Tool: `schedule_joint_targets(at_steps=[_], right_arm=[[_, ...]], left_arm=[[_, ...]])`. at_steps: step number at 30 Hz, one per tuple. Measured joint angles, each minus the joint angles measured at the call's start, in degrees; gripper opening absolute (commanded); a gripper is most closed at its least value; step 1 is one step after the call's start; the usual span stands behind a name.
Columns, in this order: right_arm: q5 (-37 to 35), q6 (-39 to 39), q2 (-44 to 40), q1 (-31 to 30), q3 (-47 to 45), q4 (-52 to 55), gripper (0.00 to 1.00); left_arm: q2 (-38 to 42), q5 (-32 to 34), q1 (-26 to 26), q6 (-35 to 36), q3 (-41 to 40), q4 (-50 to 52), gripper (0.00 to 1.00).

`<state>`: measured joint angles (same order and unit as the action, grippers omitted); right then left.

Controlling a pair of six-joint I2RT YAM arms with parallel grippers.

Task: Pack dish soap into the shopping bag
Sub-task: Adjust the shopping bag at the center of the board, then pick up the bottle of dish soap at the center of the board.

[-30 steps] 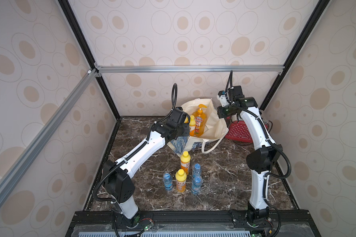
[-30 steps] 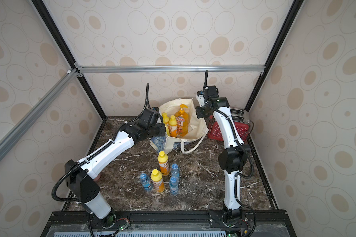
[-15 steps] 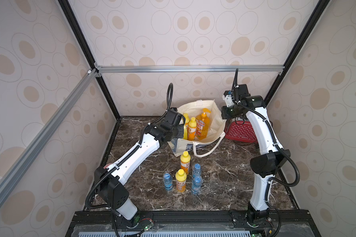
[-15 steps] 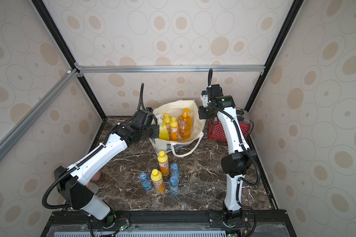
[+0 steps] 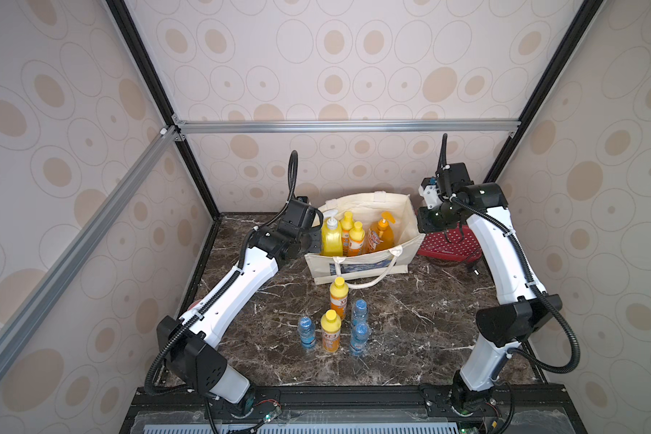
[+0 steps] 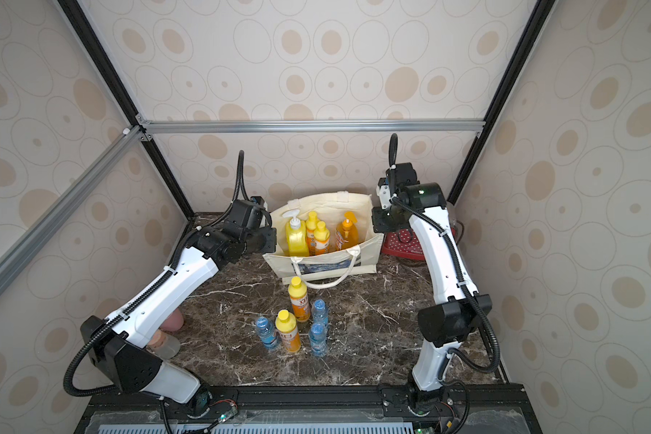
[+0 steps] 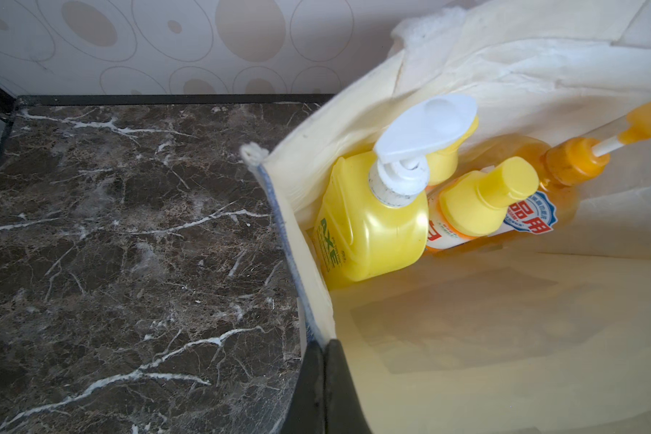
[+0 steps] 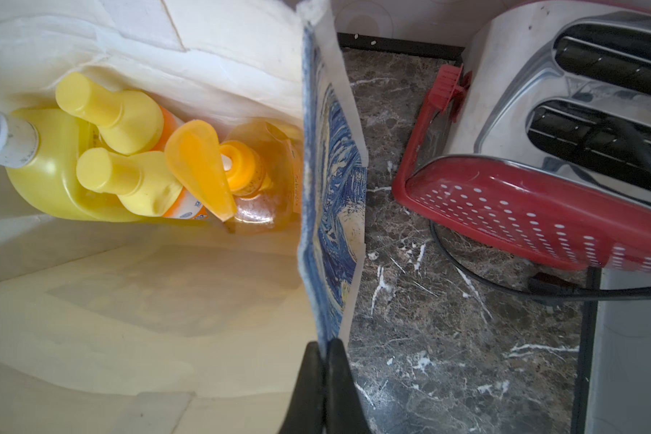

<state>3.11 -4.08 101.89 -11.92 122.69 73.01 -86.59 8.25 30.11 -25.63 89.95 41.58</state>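
Since the earlier frames both arms have drawn apart, and the shopping bag (image 5: 358,271) (image 6: 327,263), slumped a second ago, now stands with its mouth stretched into a wide rectangle. Check the left gripper (image 7: 326,347) first: its jaws are pressed together on the bag's rim at the left end, and in the left wrist view the cloth edge runs straight into the closed fingertips. The right gripper (image 8: 326,345) pinches the opposite end of the rim in the same way, with the blue print of the side panel running down to its tips. You will find four bottles of the dish soap (image 7: 373,225) inside the bag, grouped against its far wall: the big yellow bottle (image 5: 331,240) (image 8: 49,180) with the white pump at the left, two small yellow-capped bottles (image 5: 356,240) (image 6: 321,240) next to it, and the amber bottle (image 5: 378,240) (image 8: 256,176) with the orange pump toward the right. One rope handle (image 5: 373,280) hangs down over the printed front panel. On the table (image 5: 429,319), in front of the bag, one small orange bottle (image 5: 338,298) stands upright just beside that handle. A second small orange bottle (image 5: 330,332) stands nearer the arm bases, with three water bottles (image 5: 306,332) close around it. The toaster (image 5: 451,244) (image 8: 523,218) sits just beside the bag's right end.
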Motion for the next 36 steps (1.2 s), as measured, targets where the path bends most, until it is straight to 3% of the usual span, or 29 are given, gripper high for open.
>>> schedule_joint_targets(at_steps=[4,6,8,9,16,21,27,32,36], right_arm=[[-1.27,-0.02,-1.90,0.00,-2.99,-0.39,0.04],[-1.90,-0.15,-2.80,0.00,-4.79,-0.98,0.12],[-2.05,-0.17,-3.58,0.00,-5.81,-1.11,0.25],[-2.03,-0.37,-4.04,0.00,-5.90,-1.20,0.28],[-0.48,0.20,-13.07,-3.23,-5.95,-2.80,0.42],[4.13,0.55,-21.03,-12.31,-7.91,-4.61,0.45],[7.41,0.85,-26.43,-27.06,-19.41,-6.36,0.50],[5.84,-1.05,-25.86,-35.15,-27.82,-7.15,0.53],[2.95,-3.30,-25.53,-40.22,-30.99,-8.37,0.56]], left_arm=[[0.48,-0.90,-0.15,0.39,0.02,0.13,0.00],[0.68,-1.84,-0.17,0.46,0.02,0.09,0.11],[0.79,-2.78,-0.17,0.76,0.07,-0.04,0.34],[1.03,-3.19,-0.17,1.01,0.09,-0.24,0.38],[4.83,-4.70,-0.17,1.25,0.35,-0.26,0.52],[8.15,-3.67,-0.17,1.62,-0.11,0.31,0.58],[15.08,-2.32,-2.73,1.09,-8.24,-0.81,0.68],[20.20,-4.24,-7.69,-0.83,-17.35,-3.37,0.73],[21.11,-7.08,-8.31,-2.40,-19.93,-5.25,0.78]])
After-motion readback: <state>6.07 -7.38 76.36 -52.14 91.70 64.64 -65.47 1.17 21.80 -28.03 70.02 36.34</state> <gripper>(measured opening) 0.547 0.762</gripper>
